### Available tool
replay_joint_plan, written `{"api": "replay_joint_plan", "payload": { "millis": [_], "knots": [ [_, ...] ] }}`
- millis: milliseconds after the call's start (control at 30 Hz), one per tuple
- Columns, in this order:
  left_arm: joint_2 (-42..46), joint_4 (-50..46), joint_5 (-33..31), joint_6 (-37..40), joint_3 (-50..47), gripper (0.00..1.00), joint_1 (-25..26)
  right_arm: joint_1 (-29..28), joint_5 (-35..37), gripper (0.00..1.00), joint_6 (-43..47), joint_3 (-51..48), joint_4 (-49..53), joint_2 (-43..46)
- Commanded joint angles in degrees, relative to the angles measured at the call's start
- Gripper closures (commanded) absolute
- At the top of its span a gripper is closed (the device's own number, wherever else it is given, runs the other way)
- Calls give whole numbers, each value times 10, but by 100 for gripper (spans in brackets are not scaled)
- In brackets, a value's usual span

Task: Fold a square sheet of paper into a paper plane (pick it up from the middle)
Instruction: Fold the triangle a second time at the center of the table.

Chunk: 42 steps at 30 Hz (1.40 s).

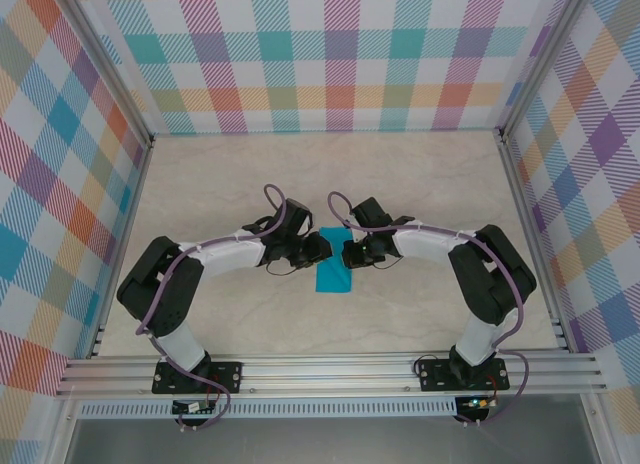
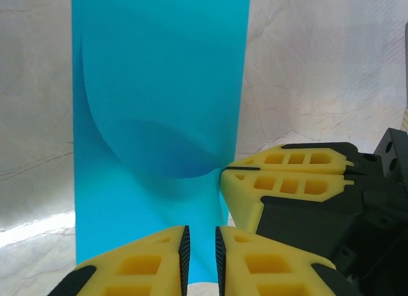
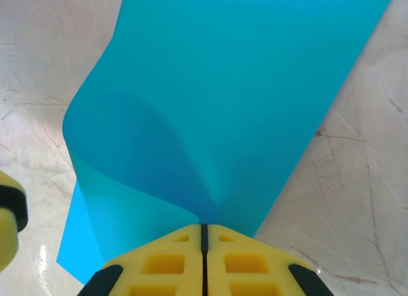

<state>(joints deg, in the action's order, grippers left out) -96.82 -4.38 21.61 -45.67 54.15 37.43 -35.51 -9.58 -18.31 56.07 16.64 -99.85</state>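
**A:** Where does the top camera sit?

**B:** High above and behind the arm bases (image 1: 197,374), looking down and forward over the whole table (image 1: 200,184) from far off. The bases lie at 6 o'clock and the plaid wall (image 1: 340,54) at 12.

**A:** And the wrist cameras?

**B:** The left one rides just behind the left gripper (image 2: 202,258), whose fingers enter at 6 o'clock. It looks along them, very close to the square sheet of paper (image 2: 159,85). The right one sits the same way behind the right gripper (image 3: 204,235).

**A:** What do the views share?

**B:** All three take in the sheet and the tabletop around it. The left wrist view also catches the right gripper at 4 o'clock.
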Motion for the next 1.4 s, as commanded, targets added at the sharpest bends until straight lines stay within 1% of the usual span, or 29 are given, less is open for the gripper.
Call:
{"api": "replay_joint_plan", "payload": {
  "millis": [0, 467, 567, 700, 833, 900, 967, 1033, 1200, 1267, 1367],
  "knots": [
    [-11, 28, 13, -15, 3, 81, 9, 6, -11, 93, 15, 13, 5, -8],
    [-44, 45, 15, -21, 11, 81, 11, 13, -27, 92, 13, 7, -4, -2],
    [-50, 46, 11, -22, 11, 81, 11, 15, -34, 91, 6, -2, -11, 5],
    [-56, 44, 3, -26, 11, 82, 11, 21, -56, 87, -8, -17, -20, 25],
    [-62, 44, 0, -28, 14, 82, 11, 30, -81, 79, -27, -38, -37, 49],
    [-63, 43, -2, -28, 13, 82, 11, 36, -99, 76, -38, -48, -48, 58],
    [-63, 44, -4, -29, 14, 82, 11, 39, -116, 69, -50, -61, -58, 67],
    [-62, 43, -4, -30, 13, 82, 11, 41, -135, 67, -62, -71, -71, 75],
    [-61, 42, -6, -31, 14, 82, 11, 43, -174, 56, -99, -94, -109, 82],
    [-61, 43, -5, -31, 14, 82, 11, 42, -172, 56, -107, -98, -114, 82],
    [-61, 43, -3, -31, 14, 82, 11, 42, -175, 62, -111, -101, -123, 75]
  ]
}}
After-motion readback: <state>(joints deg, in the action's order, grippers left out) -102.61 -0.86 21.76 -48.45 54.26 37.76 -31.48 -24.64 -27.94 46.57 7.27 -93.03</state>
